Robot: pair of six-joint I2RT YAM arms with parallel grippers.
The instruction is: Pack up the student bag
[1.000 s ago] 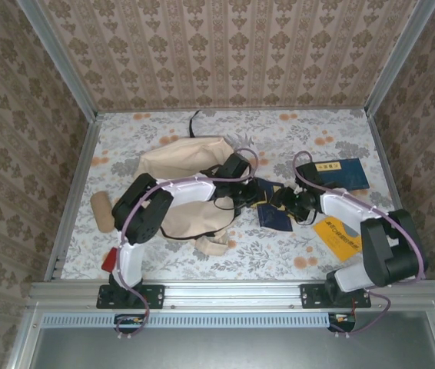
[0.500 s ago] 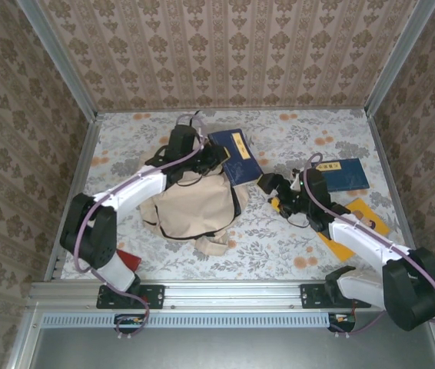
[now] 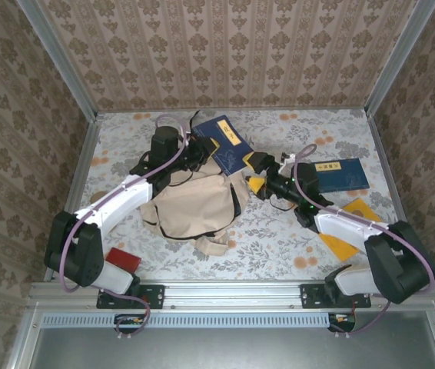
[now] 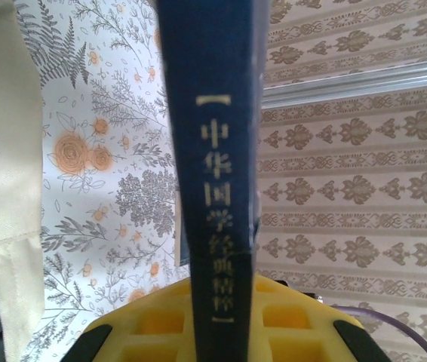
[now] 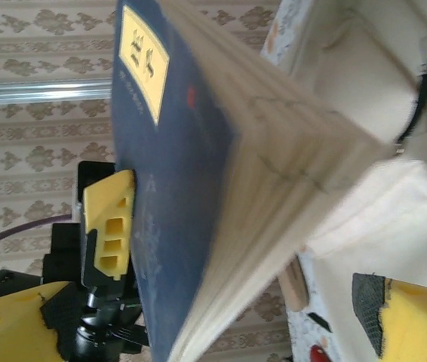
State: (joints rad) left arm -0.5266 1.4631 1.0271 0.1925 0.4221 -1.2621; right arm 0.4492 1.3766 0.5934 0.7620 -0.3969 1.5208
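Currently book-loading seems in hand: the left tool (image 3: 199,151) clamps a navy book (image 3: 229,144) on edge at twelve o'clock of the student bag (image 3: 194,206), slumped mid-left on the desk (image 3: 302,138). The right tool (image 3: 254,172) gapes wide at the book's four o'clock. Next, probably: guide it into the bag's mouth.

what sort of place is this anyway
Probably a robot test booth, not a real room: wallpapered panels in a metal frame, a floral-covered table, a left arm and right arm bolted to its near rail.
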